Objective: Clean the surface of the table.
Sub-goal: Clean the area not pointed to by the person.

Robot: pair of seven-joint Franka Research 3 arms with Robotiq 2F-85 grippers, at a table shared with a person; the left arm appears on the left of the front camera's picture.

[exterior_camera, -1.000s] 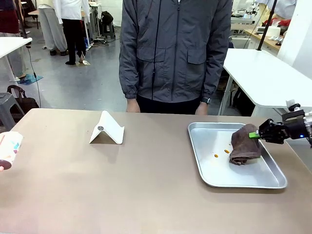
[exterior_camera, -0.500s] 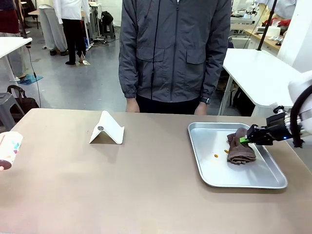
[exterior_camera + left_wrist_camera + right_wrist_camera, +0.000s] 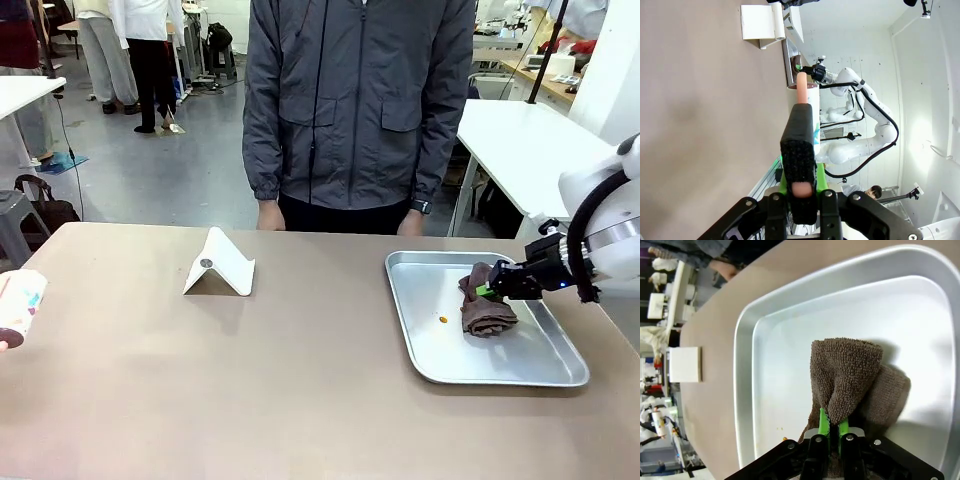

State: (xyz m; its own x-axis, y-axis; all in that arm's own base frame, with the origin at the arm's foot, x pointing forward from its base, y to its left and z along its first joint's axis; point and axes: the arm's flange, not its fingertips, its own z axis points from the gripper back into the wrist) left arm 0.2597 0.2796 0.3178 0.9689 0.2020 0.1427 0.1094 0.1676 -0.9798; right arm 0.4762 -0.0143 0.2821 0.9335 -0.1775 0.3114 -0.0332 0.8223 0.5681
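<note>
Shifting left since a moment ago, the right gripper [image 3: 486, 291] is dragging the brown towel [image 3: 486, 316] across the metal tray [image 3: 520, 352], jaws pinching its soft fold. Meanwhile the left gripper [image 3: 802, 125] is pinching the handle of a roller. The table [image 3: 250, 380] is lying beneath everything, seemingly rigid and smooth: for wiping, not gripping.

Matte smooth table [image 3: 250, 380], shiny metal tray [image 3: 440, 352] w/ rough brown terry cloth [image 3: 485, 312]
</note>
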